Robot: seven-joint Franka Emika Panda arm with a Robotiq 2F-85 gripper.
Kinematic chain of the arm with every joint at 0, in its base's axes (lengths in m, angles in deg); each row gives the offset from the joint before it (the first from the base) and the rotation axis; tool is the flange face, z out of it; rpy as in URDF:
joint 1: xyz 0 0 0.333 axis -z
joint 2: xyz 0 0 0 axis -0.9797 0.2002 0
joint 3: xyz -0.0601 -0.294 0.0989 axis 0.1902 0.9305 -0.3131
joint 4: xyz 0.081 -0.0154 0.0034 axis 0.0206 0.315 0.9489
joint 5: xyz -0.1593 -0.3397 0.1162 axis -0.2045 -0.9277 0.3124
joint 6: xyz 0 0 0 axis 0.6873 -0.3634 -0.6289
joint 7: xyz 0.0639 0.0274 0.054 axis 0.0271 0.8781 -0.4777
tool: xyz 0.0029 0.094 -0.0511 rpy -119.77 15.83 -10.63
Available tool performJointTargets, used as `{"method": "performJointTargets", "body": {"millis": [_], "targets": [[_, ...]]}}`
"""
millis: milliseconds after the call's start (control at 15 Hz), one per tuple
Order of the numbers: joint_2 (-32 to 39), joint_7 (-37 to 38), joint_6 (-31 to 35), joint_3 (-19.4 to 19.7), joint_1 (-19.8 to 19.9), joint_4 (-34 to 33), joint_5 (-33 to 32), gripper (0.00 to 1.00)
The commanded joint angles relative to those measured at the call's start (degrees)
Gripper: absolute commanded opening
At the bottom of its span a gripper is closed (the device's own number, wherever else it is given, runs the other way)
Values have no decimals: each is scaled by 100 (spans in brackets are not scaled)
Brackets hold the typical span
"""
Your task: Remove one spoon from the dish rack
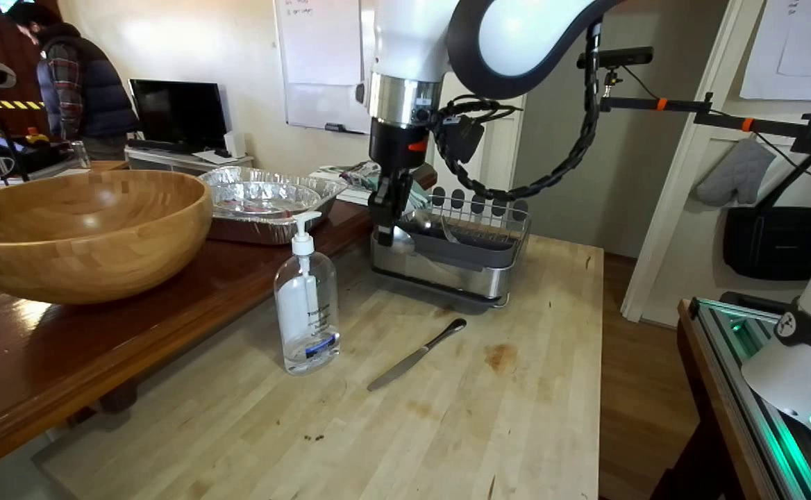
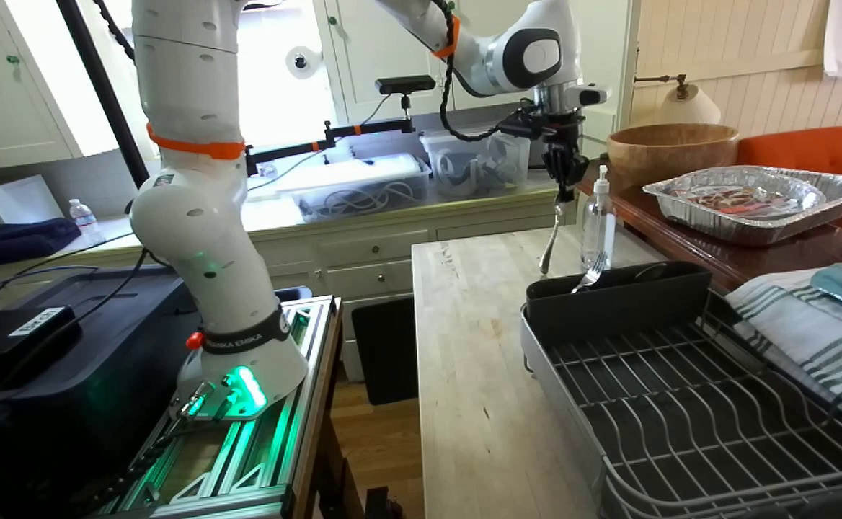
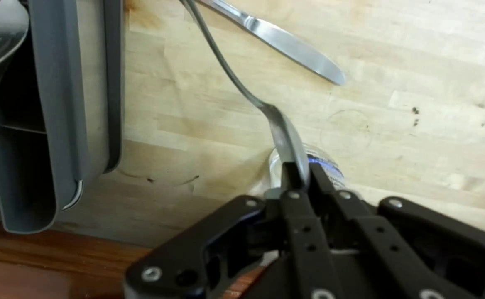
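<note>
Above the table (image 3: 226, 124), the nearly closed tool (image 3: 304, 174) pinches 1 spoon (image 3: 283, 131).

Wall (image 1: 183, 35): cream, catching glare; a whiteboard (image 1: 322, 104) hangs on it with a paper sheet (image 1: 322, 42) attached. Monitor (image 1: 180, 114): black, on a low white stand (image 1: 169, 158). Woodwork (image 1: 697, 229): white, panelled; a grey mitt (image 1: 735, 173) and black bag (image 1: 773, 243) hang against it. Floor (image 1: 634, 375): brown wood. Desk (image 1: 530, 430): pale planked top, stained brown in places. Table (image 1: 114, 326) beside it: dark reddish wood, polished, reflecting light. In an exterior view: white cupboards (image 2: 363, 58), green-knobbed, above a counter (image 2: 464, 209) with drawers (image 2: 352, 276); boarded wall (image 2: 724, 36), beige; lamp (image 2: 688, 108), cream shade, jointed arm; orange seating (image 2: 789, 151), partly hidden. Light: strong, one expanse (image 2: 269, 72) beyond the counter washed out past identifying.
</note>
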Motion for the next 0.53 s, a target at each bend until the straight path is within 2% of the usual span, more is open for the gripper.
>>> {"method": "performJointTargets", "body": {"millis": [0,467], "targets": [[88,-103,-157,4,-56,123,-176,2],[432,-238,-306,50,-134,273,-477,2]]}}
